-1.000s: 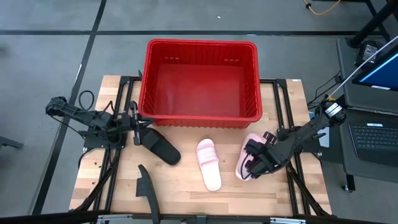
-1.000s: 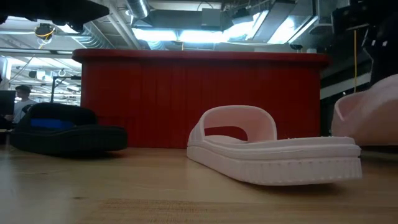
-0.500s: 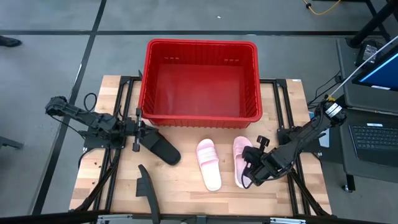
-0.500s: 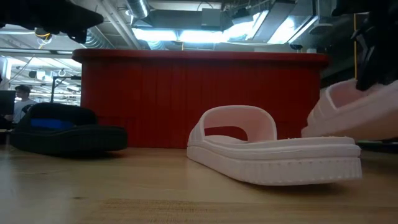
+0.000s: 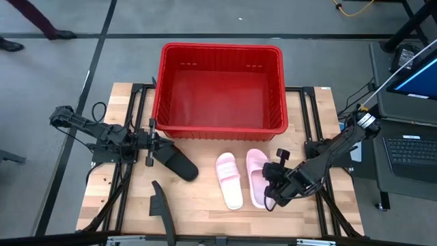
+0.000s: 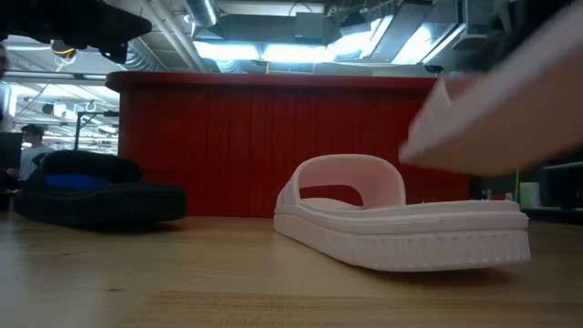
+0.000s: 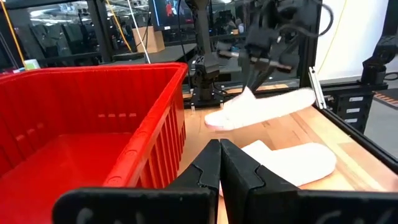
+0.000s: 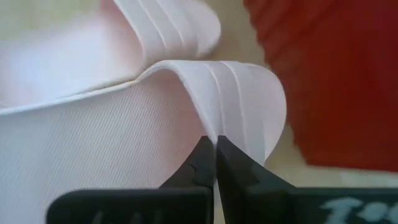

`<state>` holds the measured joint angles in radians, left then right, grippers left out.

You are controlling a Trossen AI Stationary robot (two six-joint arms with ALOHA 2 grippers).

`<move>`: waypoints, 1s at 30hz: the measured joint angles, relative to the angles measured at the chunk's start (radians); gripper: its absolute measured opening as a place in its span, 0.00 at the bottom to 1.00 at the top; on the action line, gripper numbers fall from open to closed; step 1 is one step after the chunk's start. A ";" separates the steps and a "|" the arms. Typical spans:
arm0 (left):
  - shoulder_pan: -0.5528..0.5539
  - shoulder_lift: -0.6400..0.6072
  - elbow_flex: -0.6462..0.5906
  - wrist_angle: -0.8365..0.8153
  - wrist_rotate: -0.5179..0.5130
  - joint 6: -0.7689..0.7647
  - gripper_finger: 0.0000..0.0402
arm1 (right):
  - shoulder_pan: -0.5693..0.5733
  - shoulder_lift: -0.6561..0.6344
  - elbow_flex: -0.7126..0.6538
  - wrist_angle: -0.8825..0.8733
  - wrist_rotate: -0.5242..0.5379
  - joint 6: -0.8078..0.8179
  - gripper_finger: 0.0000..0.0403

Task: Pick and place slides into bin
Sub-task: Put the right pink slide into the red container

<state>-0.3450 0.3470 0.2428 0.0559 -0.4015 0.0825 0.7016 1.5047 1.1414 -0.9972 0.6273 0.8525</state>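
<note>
The red bin [image 5: 222, 89] stands at the table's far middle. One light pink slide [image 5: 229, 179] lies sole-down on the table in front of it. My right gripper [image 5: 268, 183] is shut on the second pink slide [image 5: 257, 172], just right of the first and in the air. One black slide [image 5: 176, 161] lies sole-down near the bin's near left corner. The other black slide [image 5: 158, 205] lies near the front edge. My left gripper [image 5: 156, 142] is shut and empty, raised beside the first black slide's far end. My right gripper pinches the edge of the pink slide's wide strap [image 8: 219, 127] between its two fingers. In the right wrist view the fingers come at the slide [image 7: 261, 107] from above. The slide hangs below them, clear of the table, nearly level with one end tipped up.
The bin's inside [image 5: 218, 102] shows only its red floor. A laptop [image 5: 410, 154] and a screen [image 5: 416, 75] stand on a stand off the table's right edge. Bare wood lies along the near edge [image 5: 225, 222]. Black frame rails [image 5: 130, 116] run along both sides.
My right gripper has carried the second pink slide up and toward the table's left, from a little farther right to close beside the first pink slide. The slide was already clear of the table. My left gripper has shifted slightly toward the front.
</note>
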 joint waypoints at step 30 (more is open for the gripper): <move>0.000 0.000 0.000 0.060 0.060 -0.018 0.00 | 0.049 0.000 0.281 0.002 0.310 -0.395 0.02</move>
<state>-0.3450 0.3470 0.2432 0.1162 -0.3412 0.0647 0.7502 1.5047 1.4227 -0.9955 0.9376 0.4578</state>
